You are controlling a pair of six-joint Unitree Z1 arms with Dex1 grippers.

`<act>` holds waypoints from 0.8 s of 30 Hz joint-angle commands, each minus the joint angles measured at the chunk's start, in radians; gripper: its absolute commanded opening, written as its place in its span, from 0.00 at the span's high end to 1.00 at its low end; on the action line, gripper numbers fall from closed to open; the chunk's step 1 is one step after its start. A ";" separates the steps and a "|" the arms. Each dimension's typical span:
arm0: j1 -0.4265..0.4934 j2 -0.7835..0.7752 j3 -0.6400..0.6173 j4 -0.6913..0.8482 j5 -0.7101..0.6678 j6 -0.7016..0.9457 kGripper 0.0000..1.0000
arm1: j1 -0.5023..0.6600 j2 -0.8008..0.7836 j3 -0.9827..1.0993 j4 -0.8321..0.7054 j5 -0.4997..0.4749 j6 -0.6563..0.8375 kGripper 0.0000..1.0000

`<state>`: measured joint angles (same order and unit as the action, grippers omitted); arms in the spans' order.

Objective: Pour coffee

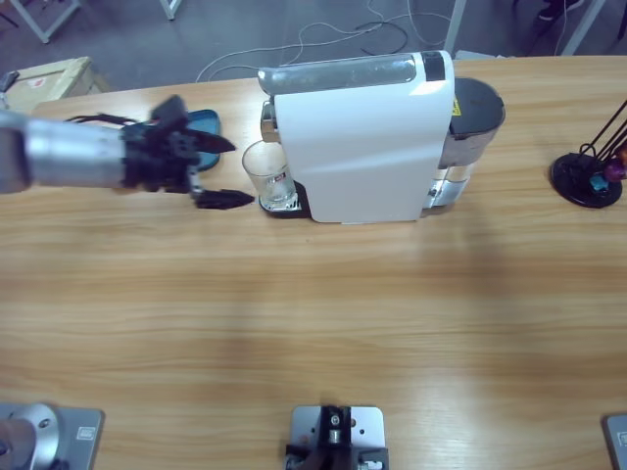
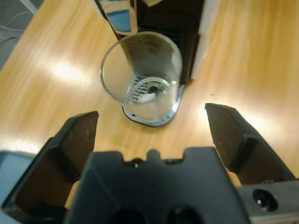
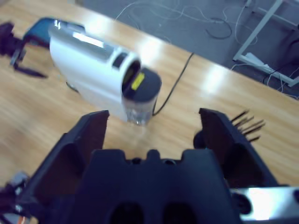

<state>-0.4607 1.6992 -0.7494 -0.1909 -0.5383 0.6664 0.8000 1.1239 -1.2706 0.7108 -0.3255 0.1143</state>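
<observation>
Wooden tabletop (image 1: 294, 313) below: my left gripper (image 1: 217, 172), jaws spread, sits at nine o'clock of the empty glass (image 1: 266, 174) under the coffee machine (image 1: 362, 137); my right gripper (image 3: 152, 126) also spread.

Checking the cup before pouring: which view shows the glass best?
The left wrist view: the glass sits close, looking empty. The high view shows it small beside the coffee machine; the right wrist view hides it.

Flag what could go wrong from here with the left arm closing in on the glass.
1. The left tool is open beside the glass, which stands close under the coffee machine; one finger could hit the machine's front.
2. The glass looks empty and light, so an off-centre approach may push it off the drip tray or tip it.
</observation>
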 commanded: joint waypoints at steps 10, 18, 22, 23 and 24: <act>-0.131 -0.335 0.074 0.252 0.393 -0.409 0.02 | -0.129 0.806 -0.657 0.269 0.218 0.069 1.00; -0.147 -0.323 0.030 0.252 0.385 -0.410 0.02 | -0.147 0.866 -0.656 0.279 0.219 0.089 1.00; -0.147 -0.316 0.033 0.252 0.390 -0.409 0.02 | -0.150 0.870 -0.657 0.285 0.220 0.092 1.00; -0.147 -0.314 0.032 0.252 0.390 -0.409 0.02 | -0.150 0.869 -0.654 0.288 0.219 0.094 1.00; -0.147 -0.312 0.032 0.252 0.390 -0.410 0.02 | -0.150 0.868 -0.651 0.291 0.216 0.094 1.00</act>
<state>-0.5988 1.3831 -0.7207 0.0429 -0.1617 0.2660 0.6625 1.9359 -1.9203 0.9777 -0.1091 0.1925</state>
